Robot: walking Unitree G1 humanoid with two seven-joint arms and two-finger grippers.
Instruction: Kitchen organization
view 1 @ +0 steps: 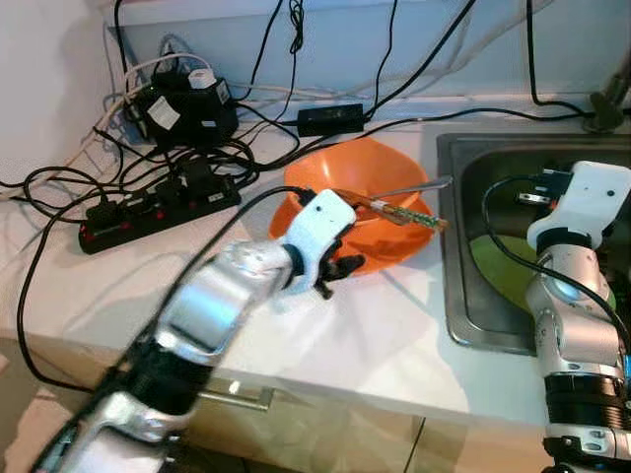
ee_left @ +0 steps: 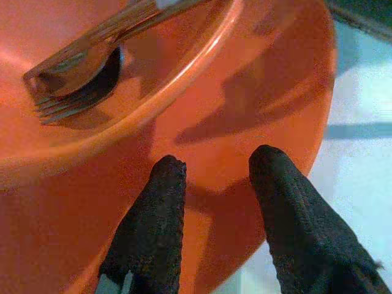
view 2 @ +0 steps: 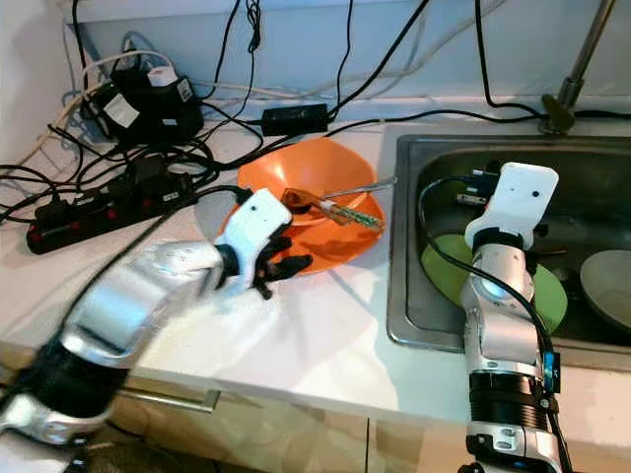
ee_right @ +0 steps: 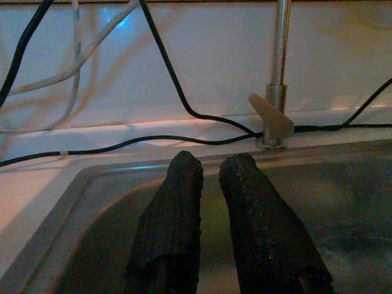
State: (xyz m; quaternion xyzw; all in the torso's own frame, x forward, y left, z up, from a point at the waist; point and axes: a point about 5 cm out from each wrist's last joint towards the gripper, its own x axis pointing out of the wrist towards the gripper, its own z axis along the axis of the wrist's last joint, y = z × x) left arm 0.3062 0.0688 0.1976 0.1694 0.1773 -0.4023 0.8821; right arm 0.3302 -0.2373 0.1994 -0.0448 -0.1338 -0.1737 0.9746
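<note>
An orange bowl (view 1: 380,163) sits on an orange plate on the white counter (view 1: 385,335) just left of the sink (view 2: 414,296). A fork and a spoon (ee_left: 67,79) lie inside it, their handles (view 1: 409,214) pointing toward the sink. My left gripper (view 1: 345,264) is at the bowl's near side. It is open, and both fingertips (ee_left: 168,174) are over the orange plate under the bowl. My right arm is raised over the sink. My right gripper (ee_right: 212,160) points at the sink's back wall, shut with nothing in it.
A green plate (view 2: 444,271) and a pale dish (view 2: 606,286) lie in the sink. The faucet (ee_right: 278,79) stands at the sink's back. A black power strip (view 1: 158,212), adapters (view 1: 330,118) and tangled cables cover the back left of the counter.
</note>
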